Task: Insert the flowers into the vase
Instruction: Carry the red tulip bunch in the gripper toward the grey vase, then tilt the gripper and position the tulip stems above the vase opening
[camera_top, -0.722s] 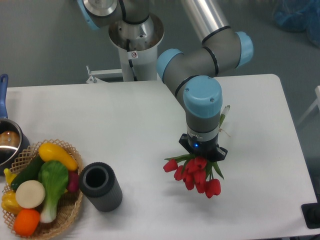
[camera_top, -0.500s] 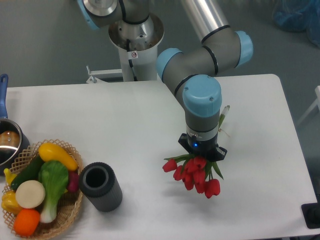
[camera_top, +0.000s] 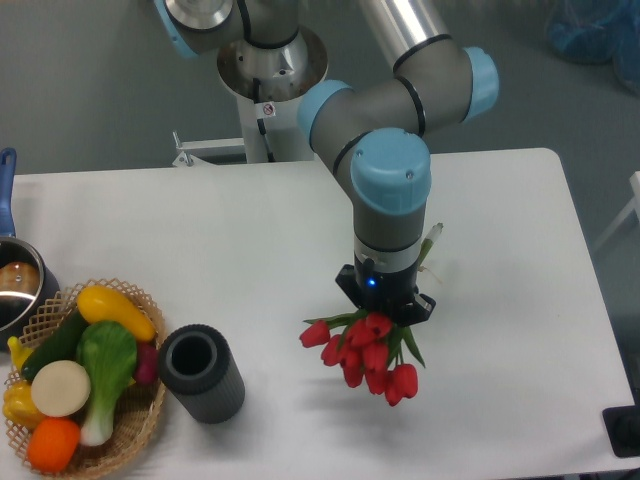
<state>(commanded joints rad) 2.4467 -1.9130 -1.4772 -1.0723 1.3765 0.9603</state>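
The camera view from above shows us the gripper (camera_top: 383, 312) over the white table (camera_top: 250, 240), to the right of the middle, with the flowers (camera_top: 362, 352) hanging out below it. We cannot see the fingers themselves, because the wrist of the arm (camera_top: 388, 205) hides them, but the bunch sits right under the wrist, so we judge that the fingers are closed on the stems just behind the red heads. A pale stem end (camera_top: 430, 240) sticks out on the far side of the wrist, so the bunch seems to lie tilted and not upright. The vase (camera_top: 201, 372) stands well apart to the left, its round mouth open upward, just beside the basket (camera_top: 130, 425) of vegetables; a pot (camera_top: 18, 285) is at the left edge. We think the flowers are light and soft: the stems and leaves will probably bend, and the heads may spread or catch on the thick rim of the vase. A hold on the stems near the heads looks sensible to us, since it leaves the stem ends free, though they must be turned down to enter the mouth first. The vase looks heavy enough to stay in place, but a push from the side could move it against the basket.
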